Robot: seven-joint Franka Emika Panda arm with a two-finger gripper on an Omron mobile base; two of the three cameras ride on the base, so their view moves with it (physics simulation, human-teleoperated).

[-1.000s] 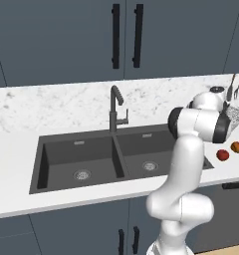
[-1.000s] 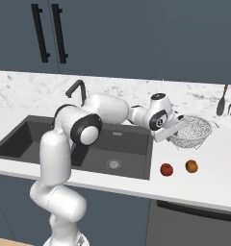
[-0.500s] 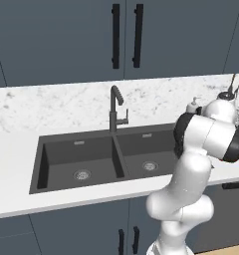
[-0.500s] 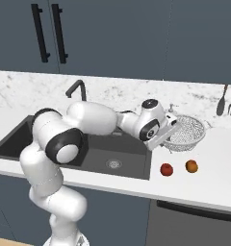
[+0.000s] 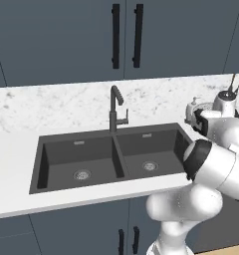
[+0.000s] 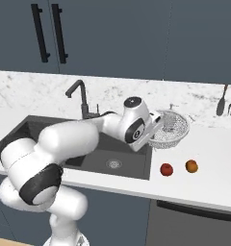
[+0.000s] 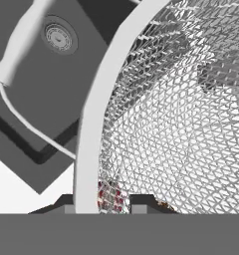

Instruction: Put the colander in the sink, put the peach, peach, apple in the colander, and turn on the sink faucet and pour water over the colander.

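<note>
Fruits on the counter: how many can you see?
2. A red apple and an orange peach lie side by side on the counter right of the sink, in front of the colander. Another may be hidden.

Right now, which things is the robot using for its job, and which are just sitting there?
For the job: colander, held at its rim by the gripper; sink; sink faucet; apple; orange fruit.
Just sitting there: hanging utensils; cabinets.
</note>
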